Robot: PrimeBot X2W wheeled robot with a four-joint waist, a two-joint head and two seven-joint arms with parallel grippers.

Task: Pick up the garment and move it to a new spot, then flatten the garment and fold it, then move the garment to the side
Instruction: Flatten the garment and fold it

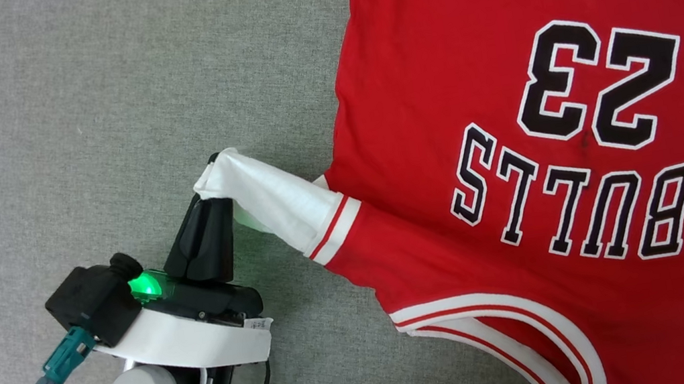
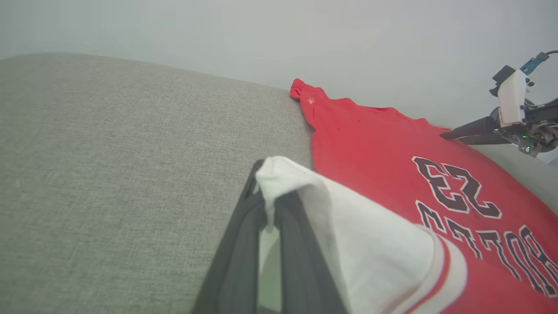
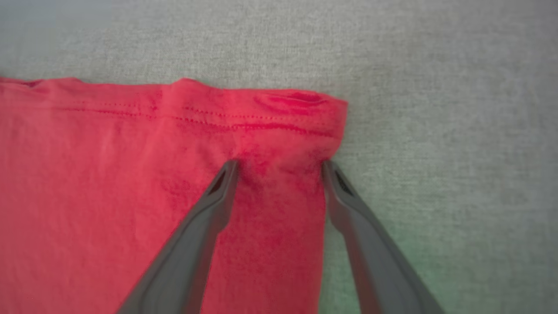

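The left gripper [image 1: 215, 170] clamped the white sleeve [image 1: 279, 201] at its very tips; a hard pull might slip it free. Beyond it lay the garment [image 1: 445, 68], and the right gripper [image 3: 279, 168], spread wide over the far hem [image 3: 261, 104], might bunch cloth.

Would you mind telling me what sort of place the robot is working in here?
Probably an indoor test setup for folding laundry: a wide grey fabric-covered surface, a plain pale wall behind it, and a red jersey spread out on the fabric.
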